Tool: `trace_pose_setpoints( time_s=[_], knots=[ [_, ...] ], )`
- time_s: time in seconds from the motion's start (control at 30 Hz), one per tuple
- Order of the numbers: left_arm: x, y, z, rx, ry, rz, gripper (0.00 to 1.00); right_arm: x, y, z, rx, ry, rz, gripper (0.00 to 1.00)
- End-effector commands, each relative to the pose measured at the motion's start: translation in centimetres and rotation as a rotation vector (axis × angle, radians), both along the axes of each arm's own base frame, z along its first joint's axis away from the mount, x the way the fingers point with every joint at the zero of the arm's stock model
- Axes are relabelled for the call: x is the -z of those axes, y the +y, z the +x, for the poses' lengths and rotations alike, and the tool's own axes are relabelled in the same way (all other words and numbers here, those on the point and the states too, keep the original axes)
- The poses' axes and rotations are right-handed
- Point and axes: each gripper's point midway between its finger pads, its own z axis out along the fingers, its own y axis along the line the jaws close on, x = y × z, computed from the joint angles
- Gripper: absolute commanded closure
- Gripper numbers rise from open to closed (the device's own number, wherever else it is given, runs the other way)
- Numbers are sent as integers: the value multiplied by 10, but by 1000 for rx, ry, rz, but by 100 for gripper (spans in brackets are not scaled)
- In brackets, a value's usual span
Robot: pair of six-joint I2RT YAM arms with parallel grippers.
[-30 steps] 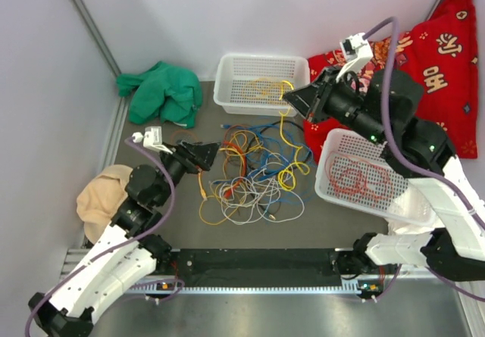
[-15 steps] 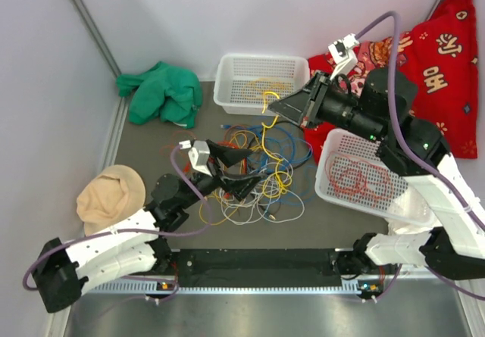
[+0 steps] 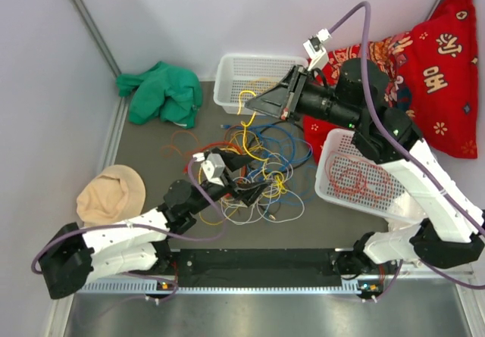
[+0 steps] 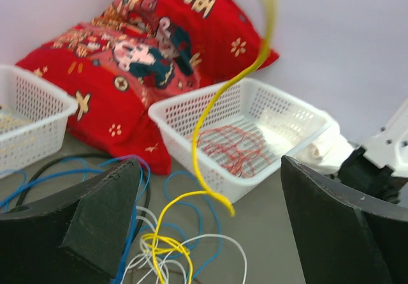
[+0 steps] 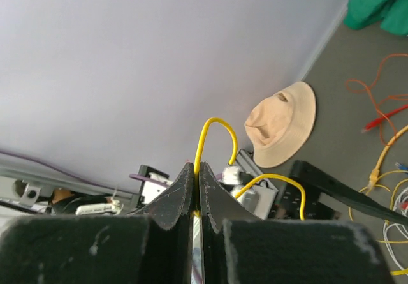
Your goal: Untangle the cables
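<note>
Above the cables [image 3: 267, 179], right gripper [image 5: 196, 169] clamps a yellow cable [image 5: 213, 123]; left gripper [image 4: 209, 169] gapes wide.

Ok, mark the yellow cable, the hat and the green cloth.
yellow cable [image 5: 217, 119], right wrist view, top of its arch
hat [image 3: 111, 195], top external view, its middle
green cloth [image 3: 161, 93], top external view, its middle

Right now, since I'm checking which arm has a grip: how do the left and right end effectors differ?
The left end effector is wide open, gripping nothing; the right end effector is shut on a yellow cable. The left one sits low over the tangled cables, while the right one holds its strand up from them. Both are black and two-fingered.
</note>
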Motion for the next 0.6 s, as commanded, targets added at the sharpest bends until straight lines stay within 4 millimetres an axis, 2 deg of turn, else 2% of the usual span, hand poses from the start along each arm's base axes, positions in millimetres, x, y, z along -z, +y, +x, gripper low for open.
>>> trace_pose_setpoints(
  time_s=[0.0,0.07,0.1,0.13,0.17,0.2,0.23,0.27,0.33,0.37,0.47,0.5,0.53,0.57],
  knots=[
    [3,1,15,-74,-19,-32,7,-47,-7,-25,-66,-50,137,100],
    [16,-6,25,-95,14,-13,13,-46,-6,-27,-75,-46,143,100],
    [12,-7,27,-103,5,-36,15,-47,-7,-29,-83,-45,146,100],
    [21,-12,32,-104,23,-26,17,-45,-6,-29,-87,-44,143,100],
    [20,-14,32,-99,17,-37,30,-45,-7,-30,-87,-47,142,100],
    [12,-15,32,-92,0,-72,38,-42,-8,-29,-79,-40,131,100],
    [13,-18,33,-86,7,-84,48,-40,-10,-29,-73,-48,122,100],
    [11,-19,33,-83,6,-95,64,-40,-11,-29,-66,-50,120,100],
    [10,-23,33,-72,9,-79,84,-35,-15,-29,-52,-53,106,100],
    [9,-23,35,-78,15,-75,100,-35,-15,-29,-51,-57,104,100],
    [2,-15,34,-104,27,-74,100,-31,-23,-28,-24,-98,71,99],
    [0,-12,34,-111,36,-68,100,-30,-27,-26,3,-111,59,74],
    [-25,-2,35,-143,34,-116,100,-21,-32,-22,30,-128,10,58],
    [-5,2,47,-213,126,-36,100,-21,-42,-22,65,-148,-5,47]
  ],
)
